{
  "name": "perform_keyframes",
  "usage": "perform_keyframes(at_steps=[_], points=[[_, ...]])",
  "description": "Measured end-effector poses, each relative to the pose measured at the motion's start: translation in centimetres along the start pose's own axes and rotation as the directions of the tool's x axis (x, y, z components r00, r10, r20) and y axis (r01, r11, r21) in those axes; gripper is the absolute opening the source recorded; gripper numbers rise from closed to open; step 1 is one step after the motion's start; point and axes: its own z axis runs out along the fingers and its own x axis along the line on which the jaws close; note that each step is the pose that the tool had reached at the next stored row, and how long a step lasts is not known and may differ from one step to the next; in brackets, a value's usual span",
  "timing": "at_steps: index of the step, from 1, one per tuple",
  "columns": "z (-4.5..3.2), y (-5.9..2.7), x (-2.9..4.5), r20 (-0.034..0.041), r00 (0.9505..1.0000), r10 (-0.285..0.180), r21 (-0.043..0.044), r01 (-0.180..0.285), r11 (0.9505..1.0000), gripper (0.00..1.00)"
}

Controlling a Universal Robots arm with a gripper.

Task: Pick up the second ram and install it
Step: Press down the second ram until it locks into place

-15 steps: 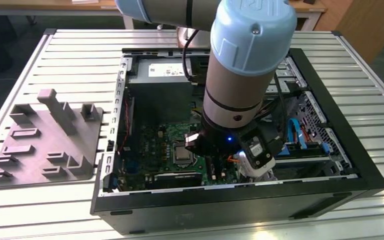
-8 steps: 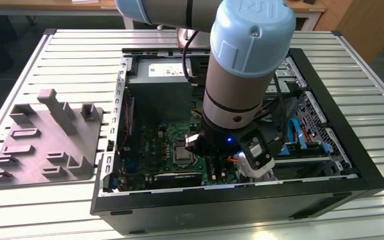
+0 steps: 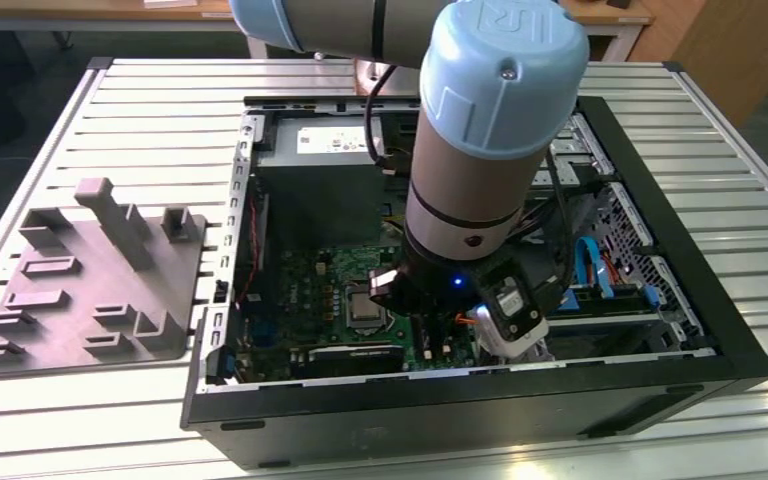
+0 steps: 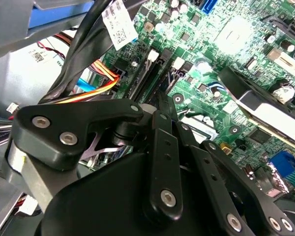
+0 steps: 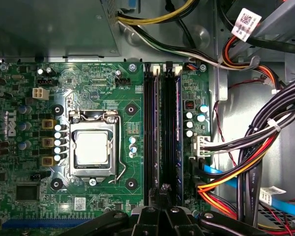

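The second ram [image 5: 177, 132] stands on edge in the slot strip farther from the processor socket [image 5: 92, 147], on the green motherboard [image 5: 132, 88]; another stick [image 5: 154, 132] sits in the strip just beside it. In the first wrist view the claw [image 5: 163, 189] is at the near end of these two strips, its black fingertips drawn close together over them, but they do not pinch the stick; whether they touch it I cannot tell. In the exterior view the arm [image 3: 491, 130] reaches down into the open computer case [image 3: 651, 380], which lies on the slatted surface [image 3: 157, 110] beside a grey fixture block [image 3: 91, 280].
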Motion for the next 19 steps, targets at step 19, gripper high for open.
perform_keyframes(at_steps=[19], points=[[0.58, -0.03, 0.01, -0.0001, 1.0000, 0.000, 0.0002, 0.000, 1.0000, 0.10]])
